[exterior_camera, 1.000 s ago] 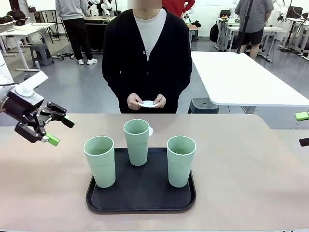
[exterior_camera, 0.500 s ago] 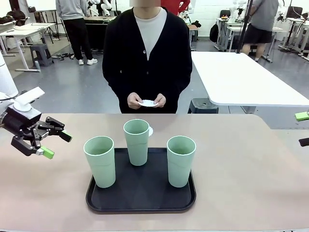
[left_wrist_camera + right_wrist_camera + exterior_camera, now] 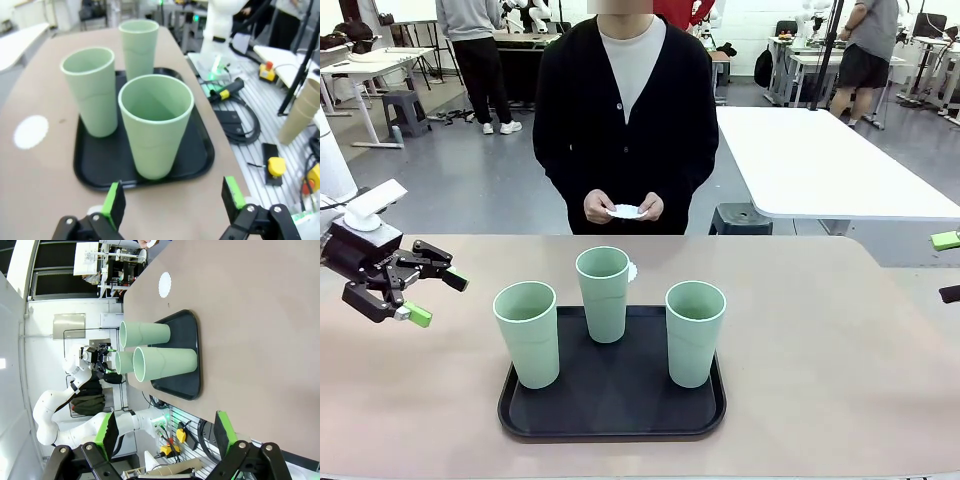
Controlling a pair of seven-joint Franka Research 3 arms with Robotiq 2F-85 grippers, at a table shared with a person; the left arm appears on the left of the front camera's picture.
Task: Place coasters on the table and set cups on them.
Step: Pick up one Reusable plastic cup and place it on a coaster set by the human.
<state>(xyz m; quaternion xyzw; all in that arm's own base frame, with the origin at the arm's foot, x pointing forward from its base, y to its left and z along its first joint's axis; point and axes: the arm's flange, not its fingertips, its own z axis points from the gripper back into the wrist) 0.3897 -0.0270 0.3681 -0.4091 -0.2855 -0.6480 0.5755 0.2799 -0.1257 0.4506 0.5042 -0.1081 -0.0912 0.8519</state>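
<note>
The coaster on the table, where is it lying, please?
In the front view the coaster lies on the table just beyond the tray, behind the middle cup.

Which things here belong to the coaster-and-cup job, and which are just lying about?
Job: tall mint-green plastic cups, left, middle, right; white scalloped paper coaster lying on beige tabletop; another coaster in person's hands.
Lying about: black rounded-square tray under the cups; white rectangular table behind; stacked tan paper cups.

No text, label, brand, number or sign can be read in any view. A white sheet at the upper left of the right wrist view carries dark marks, too small and blurred to make out.
</note>
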